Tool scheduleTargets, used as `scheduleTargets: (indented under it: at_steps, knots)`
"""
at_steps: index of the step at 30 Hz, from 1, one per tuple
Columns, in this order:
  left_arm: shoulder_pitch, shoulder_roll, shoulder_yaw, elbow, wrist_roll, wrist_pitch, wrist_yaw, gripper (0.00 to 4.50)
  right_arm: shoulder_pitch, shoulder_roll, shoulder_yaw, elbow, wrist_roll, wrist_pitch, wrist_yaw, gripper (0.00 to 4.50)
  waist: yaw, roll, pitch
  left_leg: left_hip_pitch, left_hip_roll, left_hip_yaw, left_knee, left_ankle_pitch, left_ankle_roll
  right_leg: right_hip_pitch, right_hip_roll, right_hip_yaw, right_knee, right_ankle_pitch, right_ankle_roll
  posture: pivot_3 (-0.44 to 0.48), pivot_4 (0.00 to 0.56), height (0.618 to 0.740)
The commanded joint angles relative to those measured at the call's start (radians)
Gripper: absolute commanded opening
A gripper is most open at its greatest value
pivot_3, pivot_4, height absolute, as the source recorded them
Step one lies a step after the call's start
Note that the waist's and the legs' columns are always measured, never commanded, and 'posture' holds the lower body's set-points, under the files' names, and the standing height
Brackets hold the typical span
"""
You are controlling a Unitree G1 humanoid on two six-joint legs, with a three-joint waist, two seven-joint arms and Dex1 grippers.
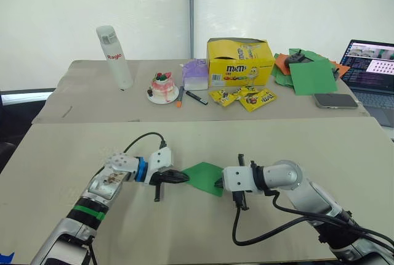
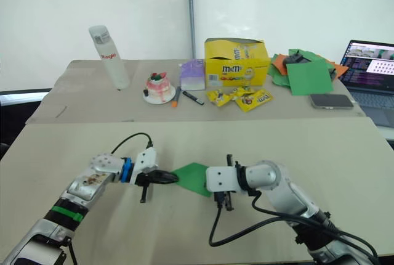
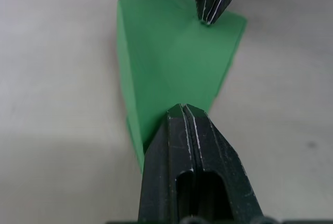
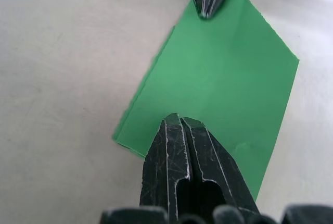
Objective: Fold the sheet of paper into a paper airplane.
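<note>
On the near table (image 1: 74, 148), low and centre in the head views, the sheet of paper (image 1: 205, 177) lies flat between the 2 claws, already creased into a pointed wedge. The left claw (image 1: 180, 177) sits at the paper's 9 o'clock edge with its 2 fingers pressed together, tips resting on or pinching the green margin; I cannot tell which. The right claw (image 1: 220, 183) meets the 3 o'clock edge, fingers likewise closed tight, tips on the paper. Both wrist views show closed black tips at opposite ends of the green shape. The paper looks thin, light and limp: it will likely slide on the smooth table and buckle if pushed from one side. Best hold, I judge, is a pinch at a folded edge, where doubled layers give stiffness, while the other claw pins it.
</note>
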Motion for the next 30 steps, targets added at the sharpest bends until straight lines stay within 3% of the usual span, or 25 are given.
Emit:
scheduleTargets:
  at_steps: [1,5,11,16,21,30]
  knots:
    - [-0.032,-0.005,0.054,-0.021,-0.063,0.066,-0.019,0.02,0.035,0.001,0.061,0.014,-0.019,0.026,0.025,0.0,-0.005,0.0,0.0,-0.001,0.0,0.0,0.0,0.0,0.0,-0.002,0.0,0.0,0.0,0.0,0.0,0.0,0.15,0.74]
    - [-0.057,-0.01,0.117,-0.049,-0.131,0.133,-0.014,0.02,0.038,0.001,0.059,0.013,-0.021,0.029,0.02,0.0,-0.014,0.0,0.0,-0.003,0.0,0.0,0.0,0.0,0.001,-0.005,0.001,-0.002,0.001,0.0,0.0,0.0,0.15,0.74]
    - [-0.051,0.022,0.151,-0.07,-0.121,0.148,-0.006,0.02,0.038,0.002,0.06,0.021,-0.024,0.022,0.019,0.0,-0.015,0.0,0.0,-0.003,0.0,0.0,0.0,-0.001,0.001,-0.004,0.0,-0.003,0.0,0.0,0.0,0.0,0.15,0.74]
    - [0.008,0.043,0.12,-0.11,-0.088,0.124,-0.01,0.02,0.034,0.003,0.062,0.033,-0.027,0.01,0.019,0.0,-0.016,0.0,0.0,-0.003,0.0,0.0,0.0,-0.001,0.001,-0.004,0.0,-0.003,0.0,0.0,0.0,0.0,0.15,0.74]
    - [0.033,-0.02,0.114,-0.069,-0.044,0.095,0.082,0.02,0.025,0.005,0.06,0.047,-0.031,0.0,0.018,0.0,-0.013,0.0,0.0,-0.003,0.001,-0.001,0.0,-0.001,0.001,-0.004,-0.001,-0.004,0.0,0.0,0.0,0.0,0.15,0.74]
    - [0.059,-0.021,0.05,-0.035,0.049,0.056,0.093,0.02,0.018,-0.003,0.042,0.036,-0.026,0.009,0.02,0.0,-0.013,0.0,0.0,-0.002,0.0,-0.001,0.0,-0.001,0.001,-0.003,-0.001,-0.004,0.0,0.0,0.0,0.0,0.15,0.74]
